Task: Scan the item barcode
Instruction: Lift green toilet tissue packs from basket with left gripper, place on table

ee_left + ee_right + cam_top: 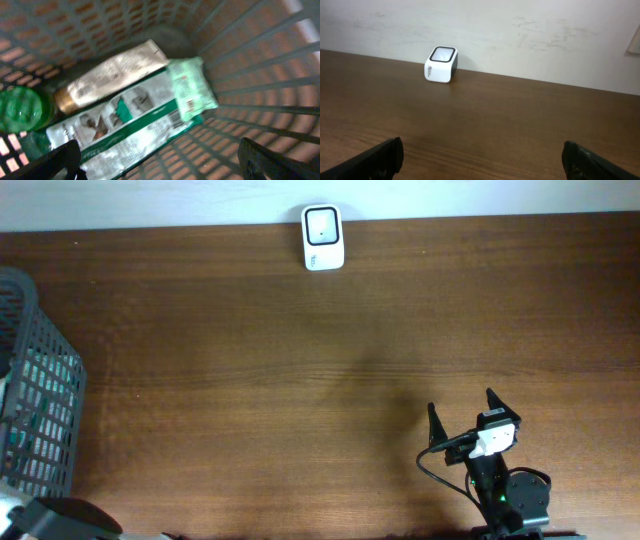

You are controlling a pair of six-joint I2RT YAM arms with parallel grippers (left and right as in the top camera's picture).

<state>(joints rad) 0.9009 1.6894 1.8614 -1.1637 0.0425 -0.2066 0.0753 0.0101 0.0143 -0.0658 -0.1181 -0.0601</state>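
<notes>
Progress: you have nothing scanned yet | item: green-and-white packet (135,125) lies in the basket (40,380) (among other goods), well apart from the scanner (323,237) | left end effector (159,161) above it, fingers apart, empty | right end effector (480,160) apart, empty | to do: pick, present

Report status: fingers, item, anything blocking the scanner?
Left fingers open above green-and-white packet in basket, not picked. Right fingers open, empty, facing scanner. Nothing blocking scanner.
</notes>
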